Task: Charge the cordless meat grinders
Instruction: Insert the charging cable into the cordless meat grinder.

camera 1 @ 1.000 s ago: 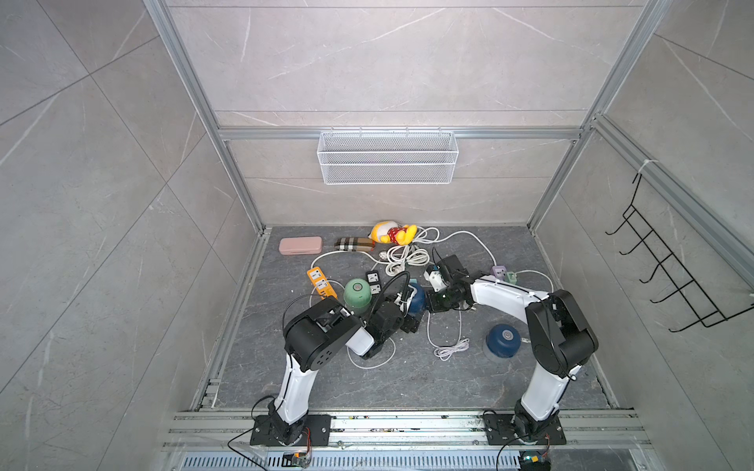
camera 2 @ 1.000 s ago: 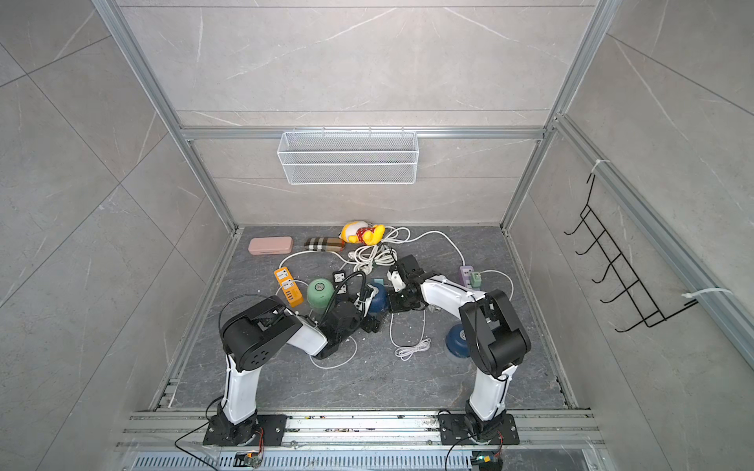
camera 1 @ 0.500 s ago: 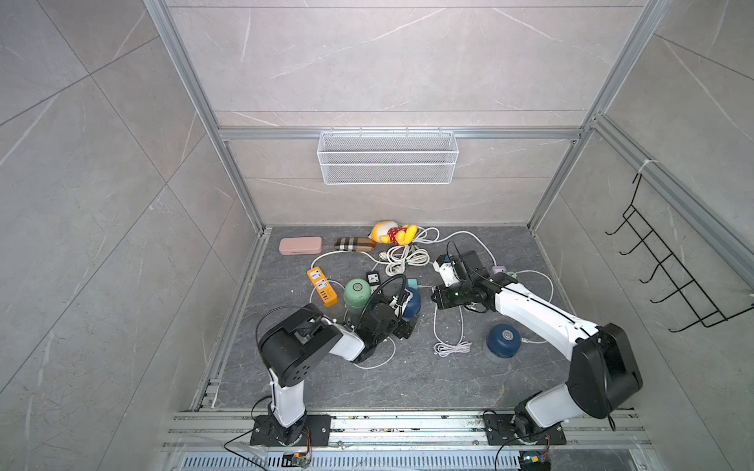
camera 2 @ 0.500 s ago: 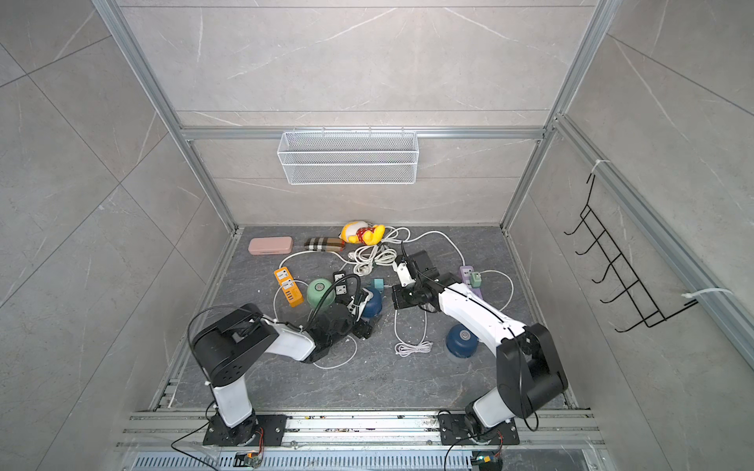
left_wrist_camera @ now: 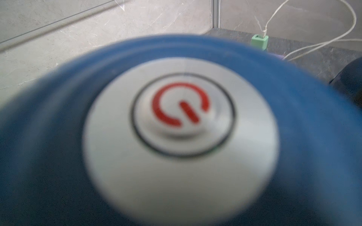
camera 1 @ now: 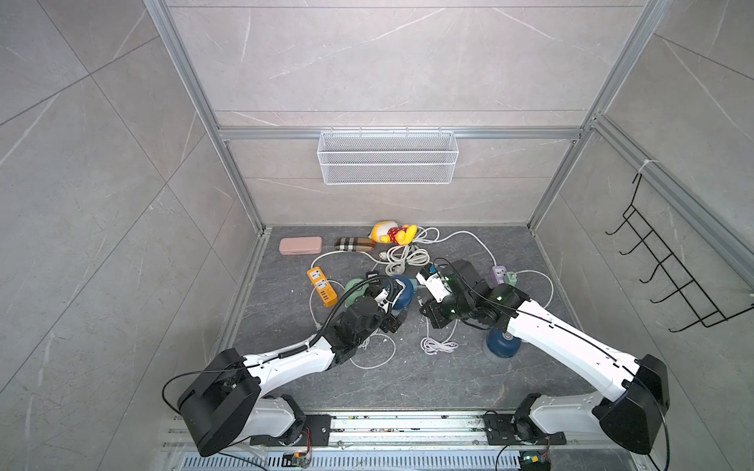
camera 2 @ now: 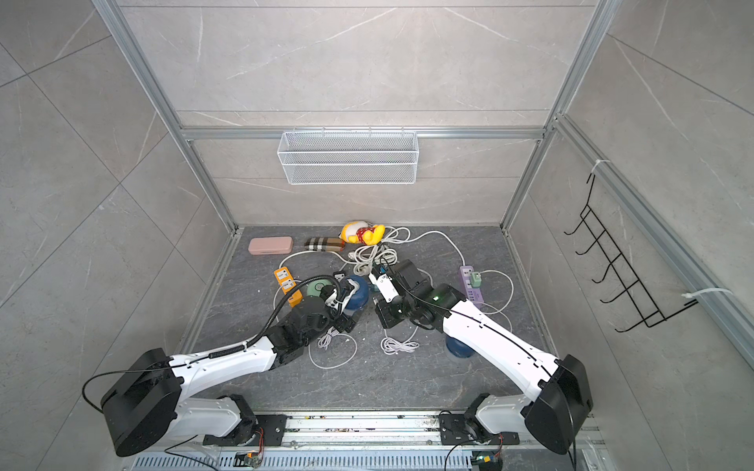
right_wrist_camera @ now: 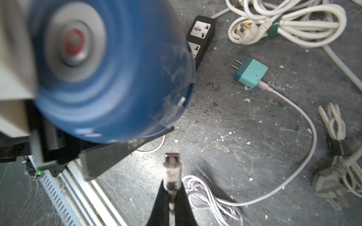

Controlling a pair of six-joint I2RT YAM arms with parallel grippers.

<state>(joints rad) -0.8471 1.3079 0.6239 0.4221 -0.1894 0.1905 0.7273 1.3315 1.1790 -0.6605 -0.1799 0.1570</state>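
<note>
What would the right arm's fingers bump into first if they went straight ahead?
Probably the dark blue meat grinder held by the left fingers: the white USB plug pinched in the right fingers points toward its lower edge. Depth is unclear, so it could pass just under.

Top views: you have bright, even, diffuse light from above. Both are sharp, with only faint soft shadows on the floor (camera 1: 408,387). Wide-angle stretch toward the corners.

Left wrist: the blue grinder (left_wrist_camera: 49,156) fills your frame, badly out of focus; the green adapter (left_wrist_camera: 259,41) behind is clearer.

Right wrist: same grinder (right_wrist_camera: 127,78) blurred, floor crisp. White plug (right_wrist_camera: 172,168) slightly soft, casting a soft shadow. Pale glare on the rail (right_wrist_camera: 101,193).
</note>
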